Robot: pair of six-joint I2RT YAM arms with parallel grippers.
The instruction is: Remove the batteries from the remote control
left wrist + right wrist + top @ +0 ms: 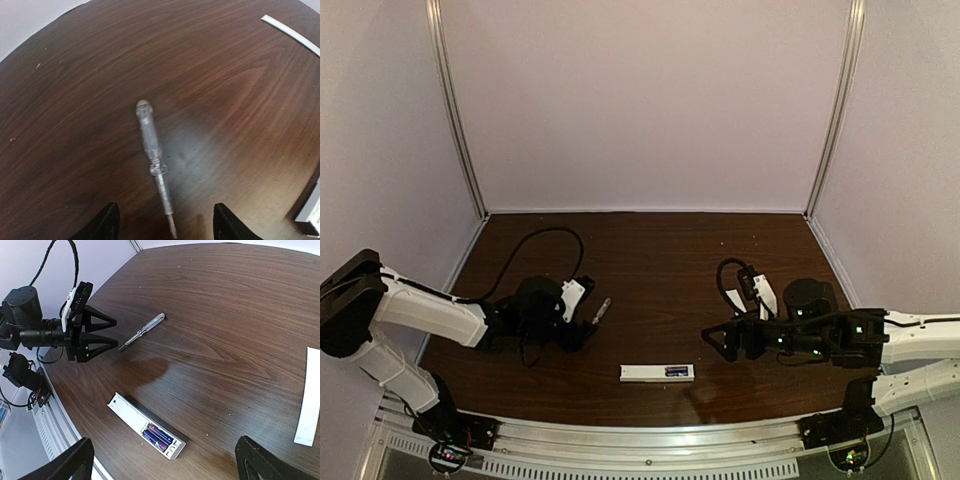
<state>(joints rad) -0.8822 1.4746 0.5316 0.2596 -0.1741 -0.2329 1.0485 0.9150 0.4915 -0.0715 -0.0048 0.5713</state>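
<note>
Brown wood table [660,270], dark grain, two arms low over it. Remote control [657,373] lay flat near the front edge, roughly between the two arms, recess side up, cover off. Batteries [157,435] (two purple cells, side by side) sat in the recess at the remote's right-hand end in the top view; both were in place, neither lifted.

Left gripper [111,333] was low over the table left of centre, jaws parted to a middling gap, holding nothing. Screwdriver [152,148] lay flat on the wood just in front of it, clear handle pointing away, metal tip reaching in between the fingertips [109,220]. Whether the tip touched a finger could not be told from the wrist view.

Right gripper [713,343] hung on the right side of the table, pointing toward the remote, jaws spread wide, nothing between them. From its wrist view the remote was below and ahead of it, apart from both fingers.

White cover strip [307,397] lay flat on the wood well to the right of the remote, near the right arm, touching nothing. Black cable [545,232] looped behind the left arm.
</note>
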